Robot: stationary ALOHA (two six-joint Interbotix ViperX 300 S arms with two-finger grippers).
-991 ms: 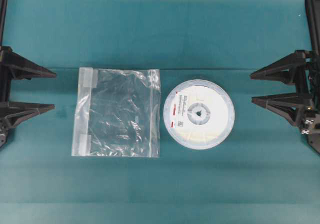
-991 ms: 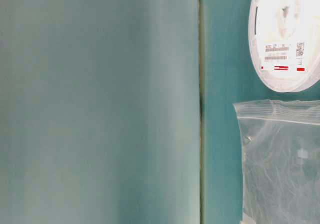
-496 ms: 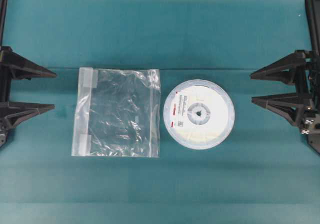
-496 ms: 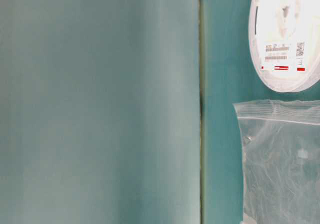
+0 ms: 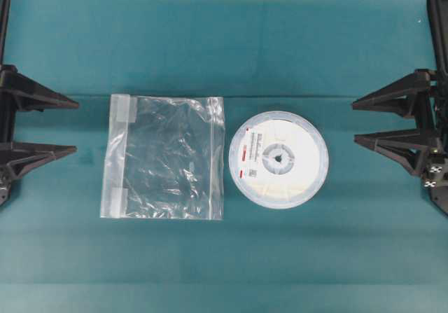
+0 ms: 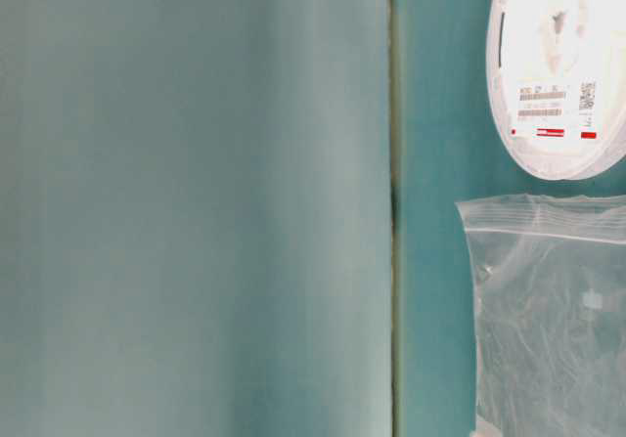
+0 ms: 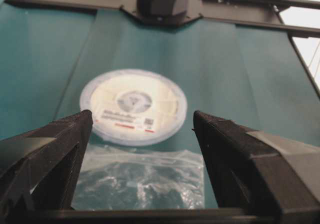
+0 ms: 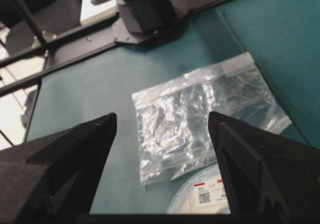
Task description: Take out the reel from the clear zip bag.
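Already Out: Reel and Bag Lie Side by Side

Beneath everything we see the teal table (image 5: 231,40), a broad matte surface with faint seams running across it, filling the overhead view from edge to edge.

Next in size come our two arms at the sides. We find the left gripper (image 5: 75,126) at the left edge of the overhead view, its two black fingers spread wide with nothing between them, pointing toward the middle. We find the right gripper (image 5: 352,122) at the right edge, its jaws likewise wide apart and holding nothing. Both sit well apart from the objects on the table.

Between them lies the clear zip bag (image 5: 166,157), flat and crinkled, left of centre. We see its zip strip along the edge facing the reel, and two white tabs on the opposite edge, toward the left gripper. We see nothing inside it.

Just beside the bag, to its right, lies the reel (image 5: 278,159), flat on the table and wholly outside the bag. We cannot tell from overhead whether the two touch; the table-level view shows a thin strip of table between them. Cream tape is wound inside its translucent rim, around a grey hub.

Smallest, we note the white label (image 6: 556,110) on the reel, carrying a red mark and a QR code.
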